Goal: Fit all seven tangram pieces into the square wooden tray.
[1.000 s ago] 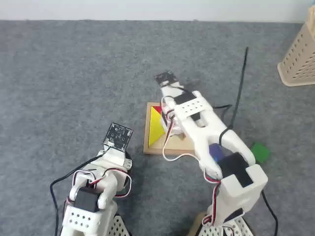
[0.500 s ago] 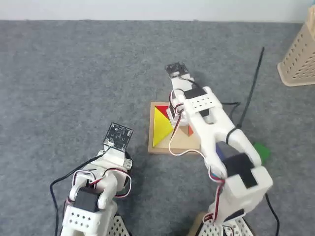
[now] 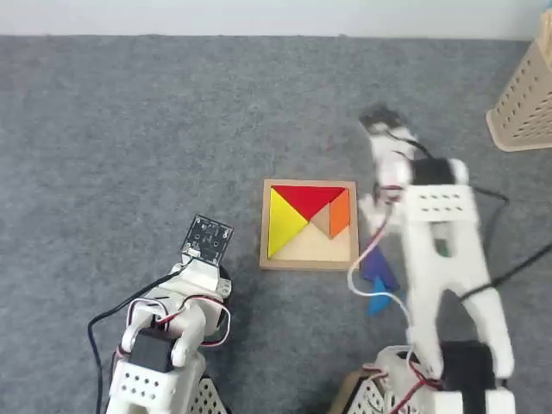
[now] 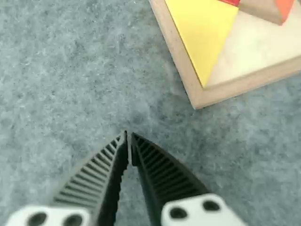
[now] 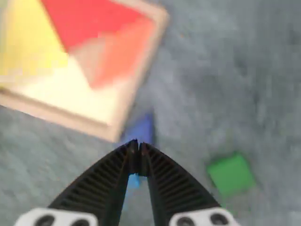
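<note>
Right pincer [image 5: 136, 143]: fingers pressed together along their ribbed faces, nothing between them. It hangs over the grey tabletop [image 3: 129, 129], outside the tray.
- Just ahead of its tips lies a dark blue piece [image 5: 142, 129], flat on the tabletop and close to the tray's nearest corner. You cannot tell from these views whether it touches the rim.
- Under the fingers, on the arm's side of the dark blue piece, there is a light blue piece [image 3: 377, 304]. The two blue pieces lie next to each other.
- Off to one side of the fingers, apart from both blue pieces, a green square [image 5: 231, 173] lies flat on the tabletop.
- Farther ahead of the tips, past the dark blue piece, is the square wooden tray [image 3: 306, 263].

Tray contents, read from the high view:
- A yellow triangle [image 3: 285, 226] fills the side away from this pincer.
- A red triangle [image 3: 306, 200] runs along the far edge.
- An orange piece [image 3: 341, 214] sits on the side nearest this pincer.
- A small tan piece [image 3: 322, 222] sits between the red and the orange.
- The rest of the tray floor is bare wood.

Left pincer [image 4: 128, 136]: fingers almost closed, only a thin slit between the tips, holding nothing.
- It sits low over the tabletop.
- A corner of the tray lies ahead of it and to the side, well apart from the tips. The yellow triangle is the piece nearest that corner.

A perforated beige container [image 3: 522, 95] stands at the far edge of the tabletop, well beyond the right pincer.
</note>
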`<state>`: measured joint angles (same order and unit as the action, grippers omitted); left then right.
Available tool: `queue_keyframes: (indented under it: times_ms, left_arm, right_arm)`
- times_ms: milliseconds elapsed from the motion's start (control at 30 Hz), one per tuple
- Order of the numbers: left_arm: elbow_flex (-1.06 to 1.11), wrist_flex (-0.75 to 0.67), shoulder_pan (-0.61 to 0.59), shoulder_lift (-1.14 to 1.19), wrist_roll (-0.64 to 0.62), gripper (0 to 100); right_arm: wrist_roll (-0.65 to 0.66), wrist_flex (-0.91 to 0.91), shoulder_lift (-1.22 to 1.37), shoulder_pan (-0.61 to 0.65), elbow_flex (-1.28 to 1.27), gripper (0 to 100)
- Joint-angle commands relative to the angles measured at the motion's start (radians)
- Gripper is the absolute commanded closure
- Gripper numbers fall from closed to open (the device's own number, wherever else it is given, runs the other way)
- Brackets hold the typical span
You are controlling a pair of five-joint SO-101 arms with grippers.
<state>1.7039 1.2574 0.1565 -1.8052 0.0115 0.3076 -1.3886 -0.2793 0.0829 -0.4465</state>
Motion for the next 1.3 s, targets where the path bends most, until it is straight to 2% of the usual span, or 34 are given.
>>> queue_keyframes:
  times_ms: [0,100,200,267,467,967,1267]
  left_arm:
    - [-0.019,0.006,0.003,-0.020,-0.006,99]
    - [-0.019,0.006,0.003,-0.020,-0.006,99]
    - [-0.019,0.006,0.003,-0.020,-0.006,99]
    - [-0.019,0.006,0.003,-0.020,-0.006,99]
    - [-0.019,0.006,0.003,-0.020,-0.006,99]
    - [-0.019,0.006,0.003,-0.020,-0.006,99]
    - [-0.019,0.006,0.003,-0.020,-0.006,99]
  right_arm:
    - [0.123,-0.013,-0.077,-0.177,-0.091,99.1]
    - [0.124,-0.013,-0.102,-0.332,-0.144,93.5]
    - [0.003,-0.013,-0.108,-0.424,-0.183,81.6]
    - [-0.081,-0.018,-0.108,-0.446,-0.206,77.6]
    - [-0.282,0.038,-0.107,-0.473,-0.235,77.2]
    - [-0.295,0.272,-0.099,-0.476,-0.315,77.3]
    - [-0.310,0.323,0.240,-0.479,-0.170,77.5]
